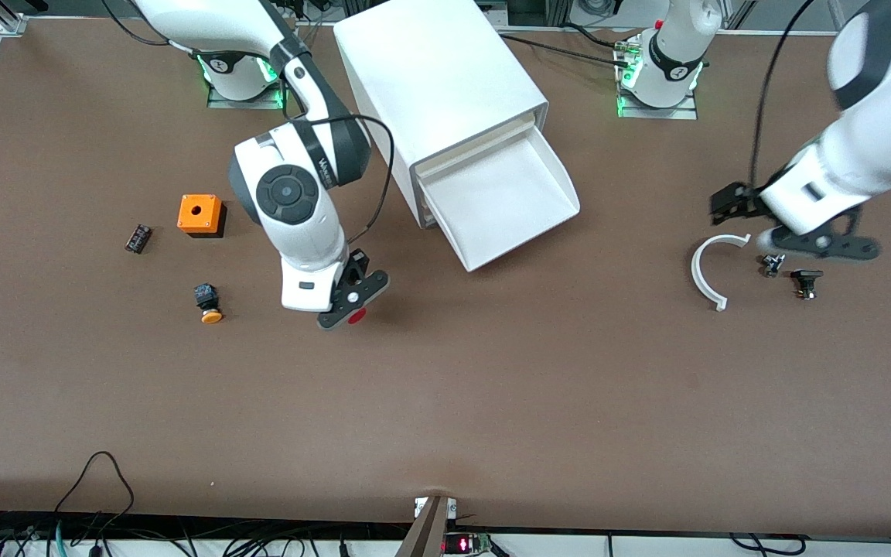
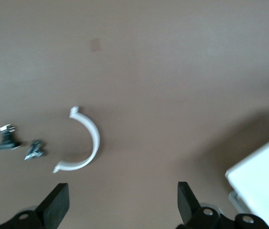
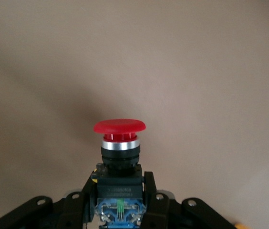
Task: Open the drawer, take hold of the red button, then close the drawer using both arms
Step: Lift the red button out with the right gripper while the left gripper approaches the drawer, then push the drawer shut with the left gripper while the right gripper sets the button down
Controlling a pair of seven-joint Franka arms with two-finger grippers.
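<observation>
The white cabinet (image 1: 438, 85) stands at the table's back with its lowest drawer (image 1: 507, 197) pulled out and empty. My right gripper (image 1: 353, 298) is shut on the button's dark body (image 3: 120, 191). Its red cap (image 3: 119, 126) points away from the wrist and shows below the fingers in the front view (image 1: 356, 314). The gripper holds it over bare table, between the drawer and the orange-capped button (image 1: 209, 303). My left gripper (image 1: 793, 232) is open and empty over the left arm's end of the table, above a white curved clip (image 1: 708, 267). The drawer's corner shows in the left wrist view (image 2: 263, 176).
An orange cube with a hole (image 1: 199, 214) and a small dark part (image 1: 138, 237) lie toward the right arm's end. Two small dark metal parts (image 1: 772, 264) (image 1: 806, 281) lie beside the white clip, which also shows in the left wrist view (image 2: 84, 143). Cables run along the front edge.
</observation>
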